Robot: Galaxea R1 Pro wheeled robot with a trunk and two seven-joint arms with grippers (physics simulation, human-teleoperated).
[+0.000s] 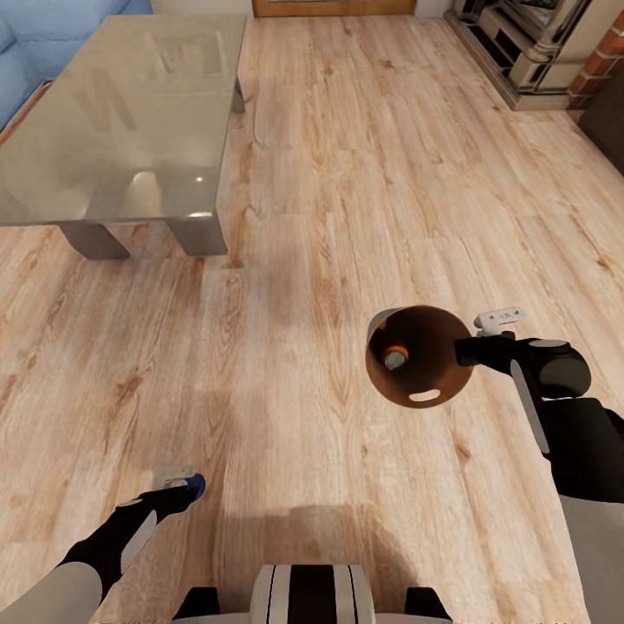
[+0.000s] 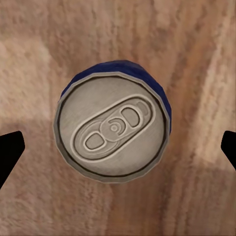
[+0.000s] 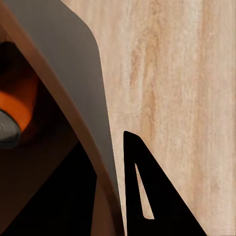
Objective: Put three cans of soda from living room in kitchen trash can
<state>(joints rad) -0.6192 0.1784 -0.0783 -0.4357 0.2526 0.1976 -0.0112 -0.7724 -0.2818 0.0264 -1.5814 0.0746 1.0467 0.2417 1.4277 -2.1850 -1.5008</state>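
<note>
Hovering my left claw (image 2: 118, 147) straight above the dark blue soda can (image 2: 114, 127), I see its silver top centred between my two finger tips, which stand wide apart at either edge of the wrist view: released, not touching the can. The can stands upright on the wood floor (image 1: 347, 173), near my left side. My right claw (image 1: 475, 345) is clenched on the rim of the trash can (image 1: 407, 394), one finger inside the wall, one outside.

If I come down off-centre, I judge a finger could land on the can's rim and tip it, and a round can would roll away. Carrying the bin by a one-sided rim grip, I could let it tilt and spill.

In the bin, one orange can (image 1: 396, 356) rests against the brown wall. The glass tabletop (image 1: 113, 113) lies well ahead.
</note>
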